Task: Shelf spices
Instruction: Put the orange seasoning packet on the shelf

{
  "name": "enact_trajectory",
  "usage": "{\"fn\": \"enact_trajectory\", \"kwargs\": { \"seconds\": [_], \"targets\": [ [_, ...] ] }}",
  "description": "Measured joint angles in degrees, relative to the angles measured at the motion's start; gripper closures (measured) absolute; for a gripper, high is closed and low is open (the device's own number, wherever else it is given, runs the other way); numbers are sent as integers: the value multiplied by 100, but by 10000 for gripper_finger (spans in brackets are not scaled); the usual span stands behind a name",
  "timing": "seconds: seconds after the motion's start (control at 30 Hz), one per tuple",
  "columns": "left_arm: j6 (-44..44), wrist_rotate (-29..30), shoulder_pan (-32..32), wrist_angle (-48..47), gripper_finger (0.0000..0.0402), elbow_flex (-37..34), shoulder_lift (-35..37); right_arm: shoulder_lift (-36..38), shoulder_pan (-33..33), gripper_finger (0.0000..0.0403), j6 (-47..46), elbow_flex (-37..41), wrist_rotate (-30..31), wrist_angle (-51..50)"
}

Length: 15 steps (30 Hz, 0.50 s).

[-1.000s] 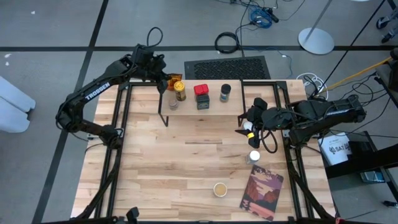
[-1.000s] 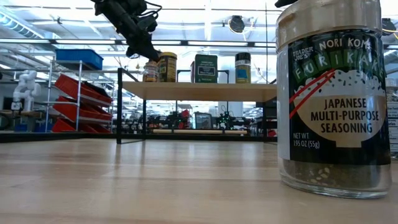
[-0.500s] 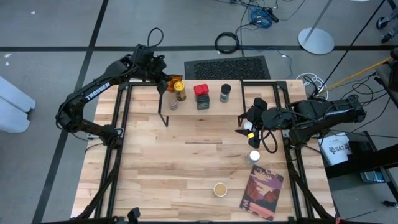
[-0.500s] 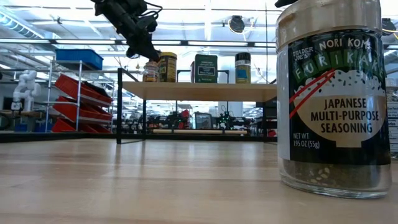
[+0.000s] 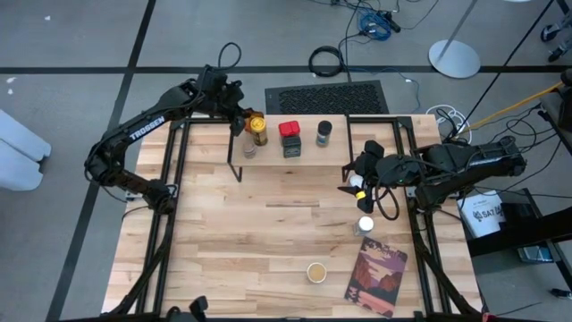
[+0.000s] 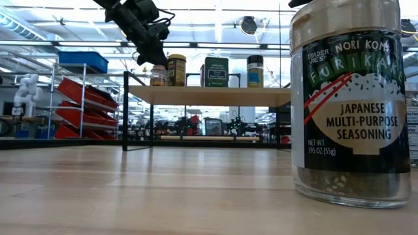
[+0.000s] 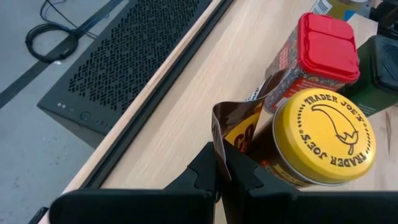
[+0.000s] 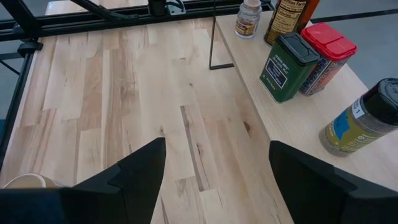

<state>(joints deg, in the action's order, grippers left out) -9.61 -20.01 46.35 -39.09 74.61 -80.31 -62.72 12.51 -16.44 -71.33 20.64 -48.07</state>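
While the left gripper [image 7: 222, 171] pinches a limp brown packet [image 7: 239, 127] upper left, stiff glass jars [image 7: 317, 146] want gripping round their sides.

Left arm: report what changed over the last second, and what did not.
The left end effector, shut on a brown packet, dipped slightly, beside the yellow-lidded jar. The right end effector stayed open, and the jars on shelf and table kept their places.
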Motion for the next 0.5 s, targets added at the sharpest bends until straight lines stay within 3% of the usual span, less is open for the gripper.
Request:
{"fn": "enact_trajectory", "kwargs": {
  "seconds": [0.5],
  "targets": [
    [8, 234, 2, -56, 388, 4, 18, 0, 0, 129, 1, 2, 0, 2]
  ]
}}
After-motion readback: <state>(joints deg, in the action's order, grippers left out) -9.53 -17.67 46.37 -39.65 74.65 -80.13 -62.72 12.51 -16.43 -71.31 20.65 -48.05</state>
